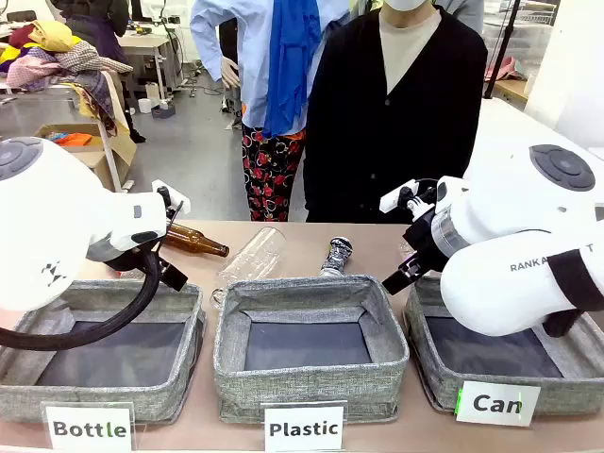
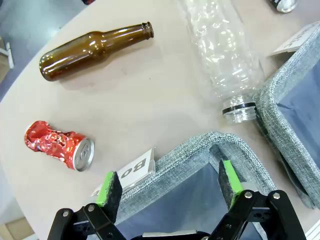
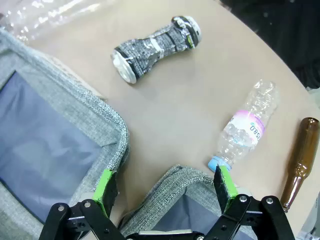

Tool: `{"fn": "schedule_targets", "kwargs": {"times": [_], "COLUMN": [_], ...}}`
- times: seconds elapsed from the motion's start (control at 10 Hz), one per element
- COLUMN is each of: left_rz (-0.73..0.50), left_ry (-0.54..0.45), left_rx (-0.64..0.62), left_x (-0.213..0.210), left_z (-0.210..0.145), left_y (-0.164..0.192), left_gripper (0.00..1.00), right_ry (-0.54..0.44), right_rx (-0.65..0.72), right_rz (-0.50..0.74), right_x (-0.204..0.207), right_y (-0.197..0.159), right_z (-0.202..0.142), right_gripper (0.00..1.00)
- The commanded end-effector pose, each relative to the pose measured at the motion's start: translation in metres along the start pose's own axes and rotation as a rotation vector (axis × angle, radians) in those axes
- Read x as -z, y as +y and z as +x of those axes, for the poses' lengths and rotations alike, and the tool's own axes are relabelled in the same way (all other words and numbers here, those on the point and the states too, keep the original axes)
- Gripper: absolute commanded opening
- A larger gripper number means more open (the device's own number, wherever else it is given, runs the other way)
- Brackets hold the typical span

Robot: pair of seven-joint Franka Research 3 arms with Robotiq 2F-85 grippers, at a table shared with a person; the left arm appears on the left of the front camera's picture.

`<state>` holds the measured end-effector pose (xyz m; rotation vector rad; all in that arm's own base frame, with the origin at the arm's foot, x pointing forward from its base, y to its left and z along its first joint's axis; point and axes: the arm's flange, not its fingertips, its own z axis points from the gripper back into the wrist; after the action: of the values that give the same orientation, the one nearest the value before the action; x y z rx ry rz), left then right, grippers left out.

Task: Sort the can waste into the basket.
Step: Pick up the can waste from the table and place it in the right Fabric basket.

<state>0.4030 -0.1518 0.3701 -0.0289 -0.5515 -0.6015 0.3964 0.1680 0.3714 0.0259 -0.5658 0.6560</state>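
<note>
A crushed red can lies on the table in the left wrist view, left of my left gripper, which stands open over a corner of the bin labelled Bottle. A crushed black can with silver ends lies on its side beyond the baskets. My right gripper is open with nothing between its fingers. It hovers above the back corner of the grey Can basket, which stands at the front right. In the front view the left gripper and right gripper hang over the back edges of the bins.
Bins labelled Bottle and Plastic stand left of the Can basket. A brown glass bottle and a large clear bottle lie behind them. A small plastic bottle and another brown bottle lie farther right. A person stands opposite.
</note>
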Motion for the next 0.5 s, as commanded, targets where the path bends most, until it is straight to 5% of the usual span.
{"fn": "schedule_targets", "kwargs": {"times": [0.0, 0.4], "left_rz": [0.000, 0.000], "left_ry": [0.000, 0.000], "left_rx": [0.000, 0.000], "left_x": [-0.0001, -0.0001], "left_z": [0.0000, 0.0000], "left_y": [0.0000, 0.0000], "left_gripper": [1.00, 1.00], "right_ry": [0.000, 0.000], "right_rx": [0.000, 0.000], "right_rz": [0.000, 0.000], "right_x": [0.0000, 0.0000], "right_y": [0.0000, 0.0000], "right_z": [0.0000, 0.0000], "right_gripper": [1.00, 1.00]}}
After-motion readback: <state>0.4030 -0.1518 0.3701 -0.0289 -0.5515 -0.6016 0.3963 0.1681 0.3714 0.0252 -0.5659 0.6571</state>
